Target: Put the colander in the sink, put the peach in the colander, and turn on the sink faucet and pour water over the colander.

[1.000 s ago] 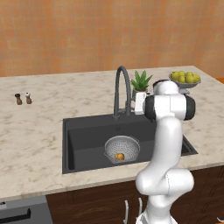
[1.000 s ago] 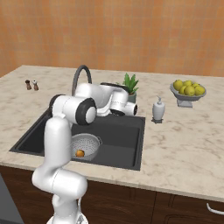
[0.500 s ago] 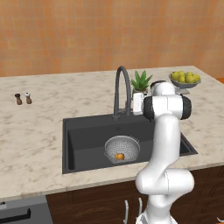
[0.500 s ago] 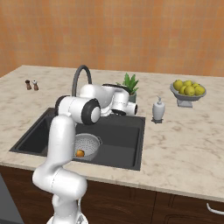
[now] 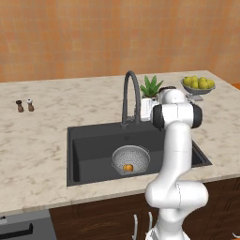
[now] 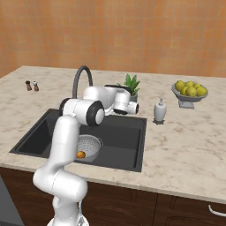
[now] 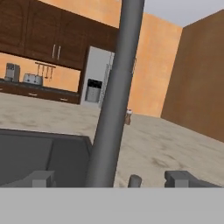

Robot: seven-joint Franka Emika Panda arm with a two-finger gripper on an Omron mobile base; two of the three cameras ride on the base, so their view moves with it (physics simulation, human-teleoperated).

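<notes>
The gripper (image 7: 111, 178) is wide open w/ nothing in it. The tap (image 7: 114, 100) stands right between the jaws, v. close. The small lever (image 7: 134, 180) sits low, just by 1 jaw. Risk: the jaws may bump the pipe and miss the lever, so no water. The sink (image 5: 91, 150) holds the colander (image 5: 131, 158), well below the jaws. 1 peach (image 5: 128, 167) is in it.

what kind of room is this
A kitchen, by the look of it: a marble-look counter with a dark sink and gooseneck faucet, plus a refrigerator and wall cabinets beyond.
</notes>
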